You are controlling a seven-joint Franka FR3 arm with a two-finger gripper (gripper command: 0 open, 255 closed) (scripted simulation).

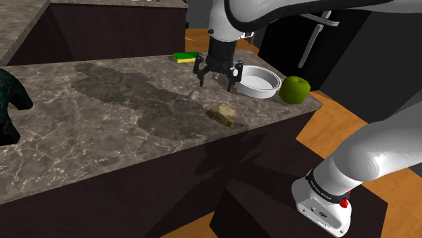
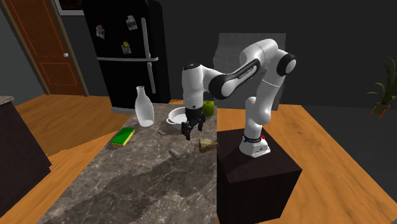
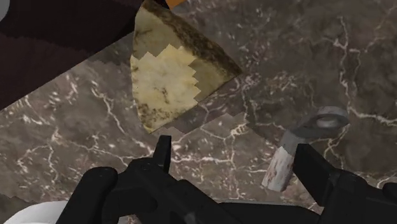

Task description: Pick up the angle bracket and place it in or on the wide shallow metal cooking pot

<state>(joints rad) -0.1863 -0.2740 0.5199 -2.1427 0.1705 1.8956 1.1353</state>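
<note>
The angle bracket (image 1: 191, 95) (image 2: 174, 152) is a small grey bent piece lying flat on the dark marble counter (image 1: 101, 128). My gripper (image 1: 216, 82) (image 2: 189, 132) hangs open above the counter, between the bracket and the pot, holding nothing. In the wrist view the bracket (image 3: 305, 143) lies below the gripper (image 3: 235, 159), close to the inner side of one finger (image 3: 310, 167) and not touched. The wide shallow pot (image 1: 257, 81) (image 2: 179, 115) is drawn white and stands near the counter's corner, just behind the gripper in the shoulder view.
A tan wedge of food (image 1: 222, 113) (image 3: 168, 76) lies by the counter's edge beside the bracket. A green apple (image 1: 295, 89) sits next to the pot. A green and yellow sponge (image 1: 186, 57) and a white vase (image 2: 144, 106) stand further along. A dark figure (image 1: 10, 101) stands at the shoulder view's left.
</note>
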